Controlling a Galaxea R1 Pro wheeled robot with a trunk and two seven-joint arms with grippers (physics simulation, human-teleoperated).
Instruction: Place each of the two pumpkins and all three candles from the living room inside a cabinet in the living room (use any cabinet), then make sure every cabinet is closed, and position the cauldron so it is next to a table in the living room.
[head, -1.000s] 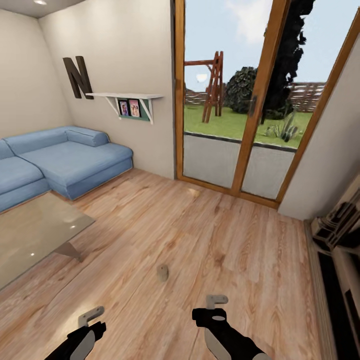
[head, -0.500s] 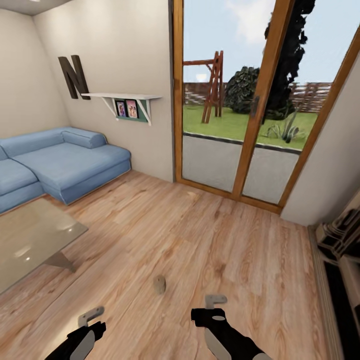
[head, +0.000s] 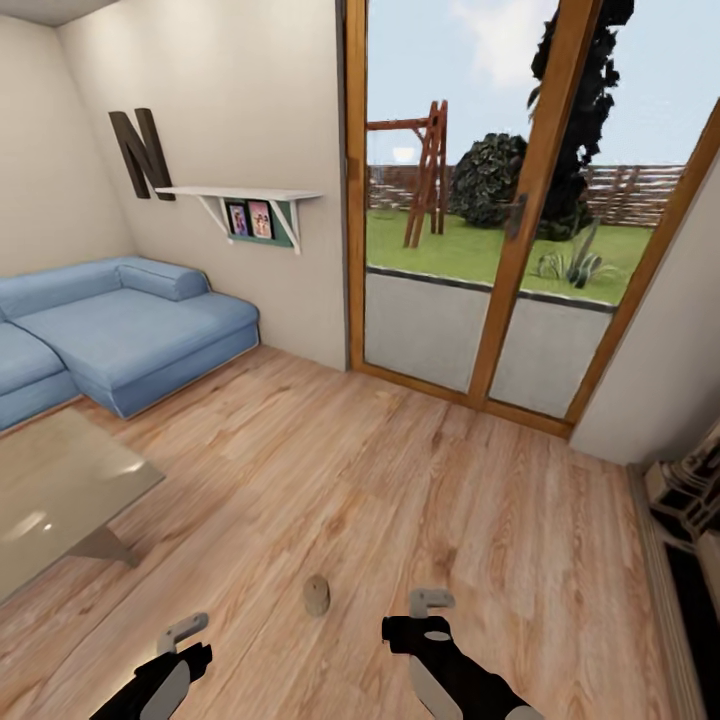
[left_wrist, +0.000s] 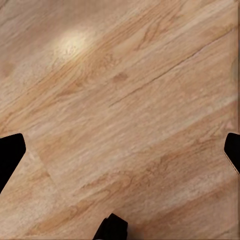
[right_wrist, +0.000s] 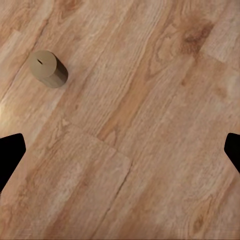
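One candle stands upright on the wooden floor, near the robot and between its two arms, a little closer to the right tool than to the left tool. The right wrist view shows the same candle alone on the boards, well apart from the fingertips. Both tools hang empty above the floor; in the wrist views each one's fingertips sit at opposite edges with bare boards between them, so both stand spread apart.

The glass desk lies at the near left, with the blue sofa beyond it. A dark-fronted unit shows at the right edge; whether it is the cabinet or the fireplace cannot be told from here.

As a judgement, the task looks early: this candle has not been picked up or stowed. The pumpkins, the other candles and the cauldron cannot be checked from these pictures, so their state stays unknown, as does that of the cabinet drawers.
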